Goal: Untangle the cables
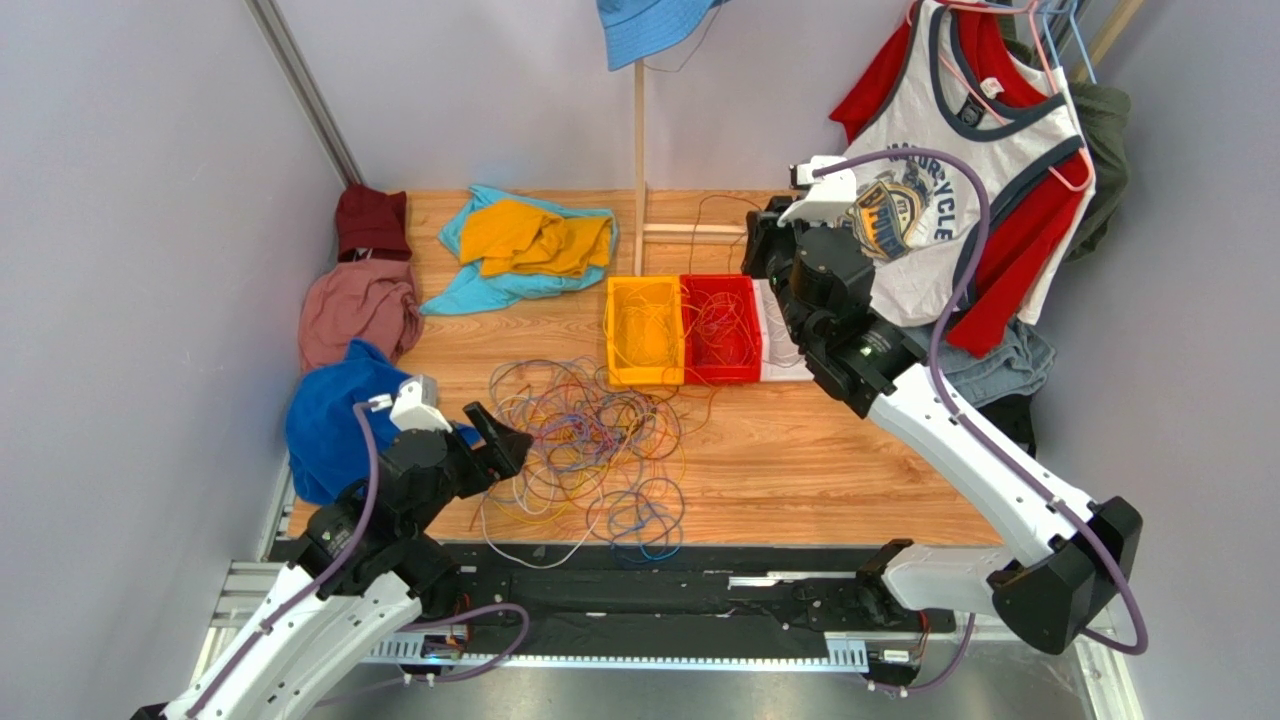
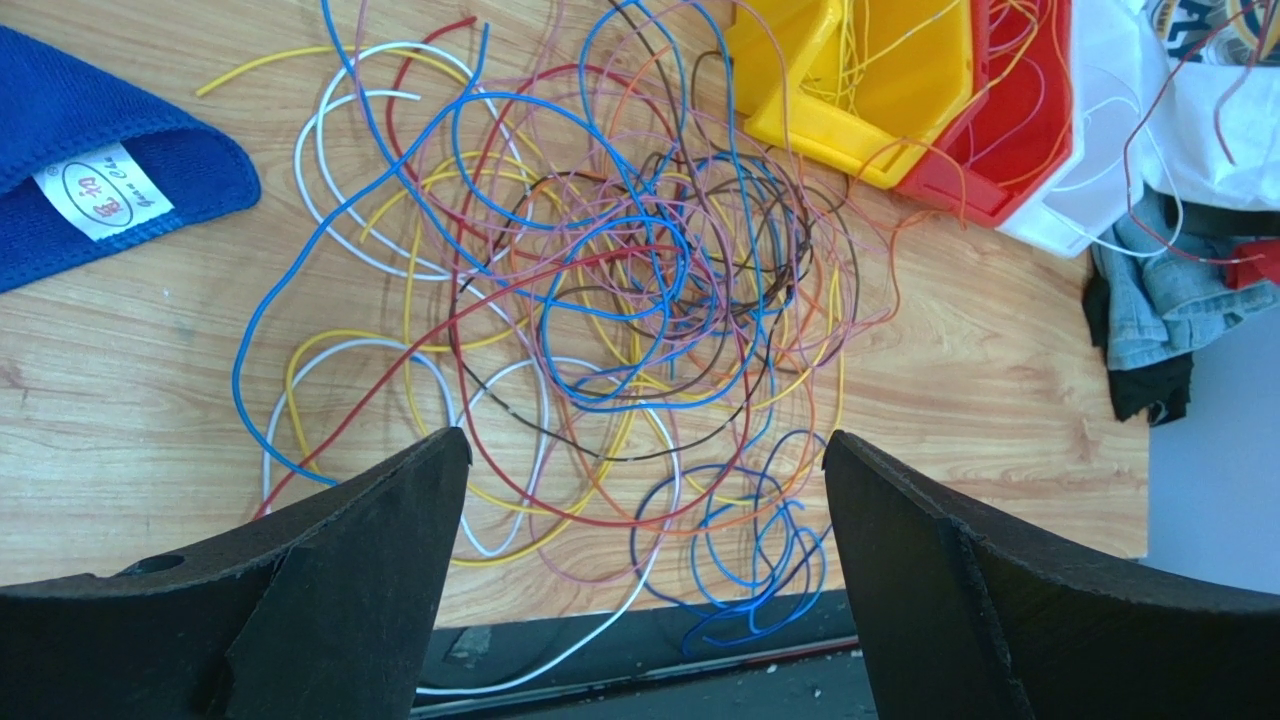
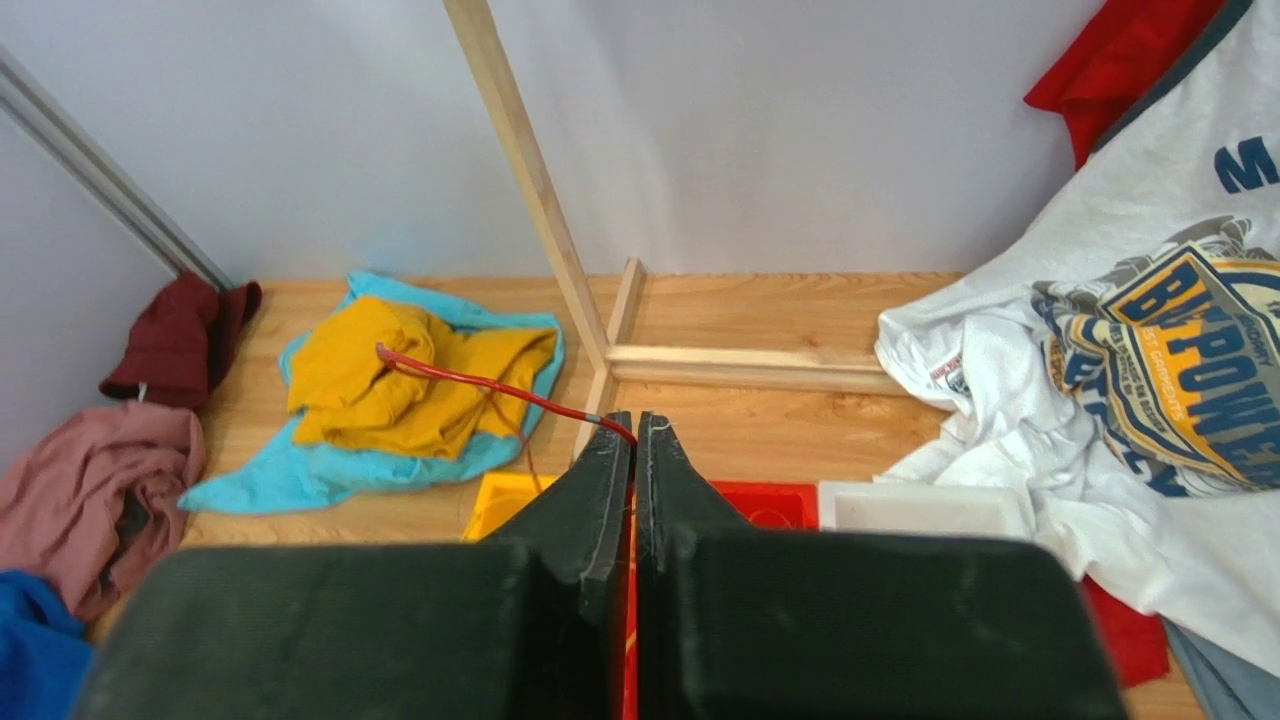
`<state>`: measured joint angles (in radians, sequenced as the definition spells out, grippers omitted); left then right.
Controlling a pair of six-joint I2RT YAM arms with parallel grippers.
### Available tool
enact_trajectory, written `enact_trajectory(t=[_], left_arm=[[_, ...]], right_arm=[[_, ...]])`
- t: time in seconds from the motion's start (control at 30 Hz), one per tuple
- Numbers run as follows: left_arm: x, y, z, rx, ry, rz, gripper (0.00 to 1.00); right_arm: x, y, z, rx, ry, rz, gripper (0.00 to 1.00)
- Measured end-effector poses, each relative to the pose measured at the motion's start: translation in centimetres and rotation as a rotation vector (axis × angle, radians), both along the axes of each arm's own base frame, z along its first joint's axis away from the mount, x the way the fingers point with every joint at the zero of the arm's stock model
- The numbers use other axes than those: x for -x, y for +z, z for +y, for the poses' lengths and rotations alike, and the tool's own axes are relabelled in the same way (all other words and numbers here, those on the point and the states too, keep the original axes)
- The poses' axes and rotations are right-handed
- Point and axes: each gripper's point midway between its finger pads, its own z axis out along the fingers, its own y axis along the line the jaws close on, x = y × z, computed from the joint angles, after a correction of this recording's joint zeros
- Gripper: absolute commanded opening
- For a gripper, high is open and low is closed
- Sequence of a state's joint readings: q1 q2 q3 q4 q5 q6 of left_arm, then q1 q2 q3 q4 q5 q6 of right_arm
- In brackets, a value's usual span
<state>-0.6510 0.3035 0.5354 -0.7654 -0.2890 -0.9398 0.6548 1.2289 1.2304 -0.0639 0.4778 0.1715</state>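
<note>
The cables (image 1: 594,447) lie in a loose multicoloured tangle on the wooden table, in front of the bins. In the left wrist view the cables (image 2: 601,300) spread as blue, red, yellow, white and orange loops. Some blue and white ends hang over the near table edge. My left gripper (image 2: 639,450) is open above the tangle's near side, nothing between its fingers (image 2: 376,555). It sits at the tangle's left in the top view (image 1: 504,435). My right gripper (image 3: 633,428) is raised over the red bin (image 1: 721,330), shut on a thin red cable (image 3: 481,383) that trails left.
A yellow bin (image 1: 643,333) and a white bin (image 1: 777,348) flank the red one; both coloured bins hold some wires. Clothes lie around: a blue cloth (image 1: 331,420), pink (image 1: 358,308), maroon (image 1: 371,221), a yellow-on-teal pile (image 1: 526,240), and shirts hanging at the right (image 1: 962,165). A wooden post (image 1: 640,143) stands at the back.
</note>
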Motion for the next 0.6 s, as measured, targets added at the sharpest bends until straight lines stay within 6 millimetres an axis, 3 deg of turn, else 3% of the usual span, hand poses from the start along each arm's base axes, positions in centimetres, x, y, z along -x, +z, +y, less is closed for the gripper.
enact_trajectory(t=[0.27, 0.6], left_arm=[[-0.1, -0.5, 0.0, 0.03, 0.033, 0.022, 0.98], [-0.2, -1.7, 0.4, 0.029, 0.073, 0.044, 0.99]], right_arm=[[-3.7, -0.6, -0.9, -0.099, -0.091, -0.072, 0.0], [-8.1, -4.4, -2.3, -0.23, -0.193, -0.104, 0.0]])
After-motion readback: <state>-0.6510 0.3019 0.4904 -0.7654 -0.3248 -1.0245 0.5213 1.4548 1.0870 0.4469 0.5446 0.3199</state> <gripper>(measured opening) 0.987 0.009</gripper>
